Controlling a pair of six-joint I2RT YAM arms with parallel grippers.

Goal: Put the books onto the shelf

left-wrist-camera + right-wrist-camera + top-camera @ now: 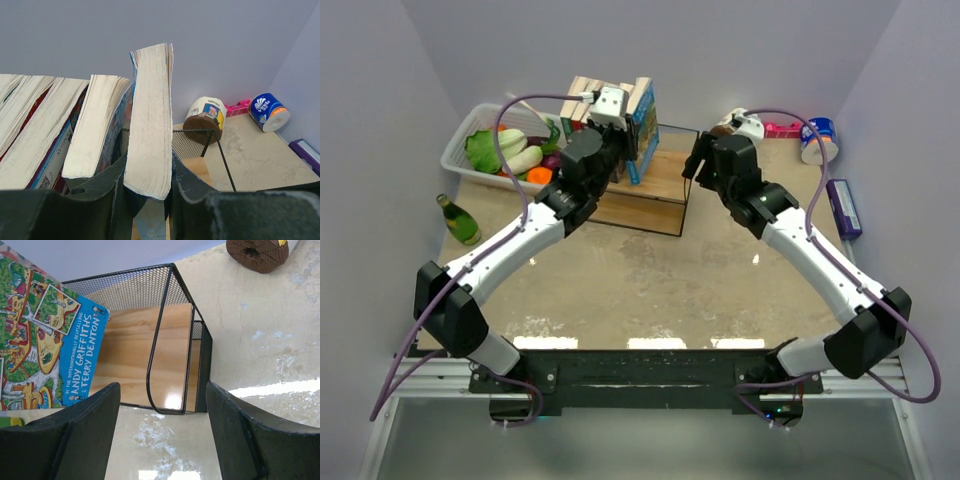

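- Looking through the left wrist camera, I am seeing mostly the cream page edges of the books. Their covers are turning away from me.
- In the top camera the left arm is covering part of the row, so I am not counting the books for sure.
- In the right wrist camera the blue cartoon book is hiding the left part of the shelf. A dark finger is showing just below the book's bottom edge.
- I am reading "ANDY GRIFFITHS & TERRY DENTON" in white letters on that blue cover.
- The white word on the blue roll pack is reading "Vinda".
- The left arm is reaching forward and to the right, with its wrist pointing at the row.
- The left gripper is squeezing the blue cartoon book, with its fingers partly closed on both sides.
- That book is standing on end on the shelf's wooden board, at the right end of the row.
- The right arm is reaching in and to the left, toward the shelf's right end.
- The right gripper is hanging wide open by that end and is holding nothing.
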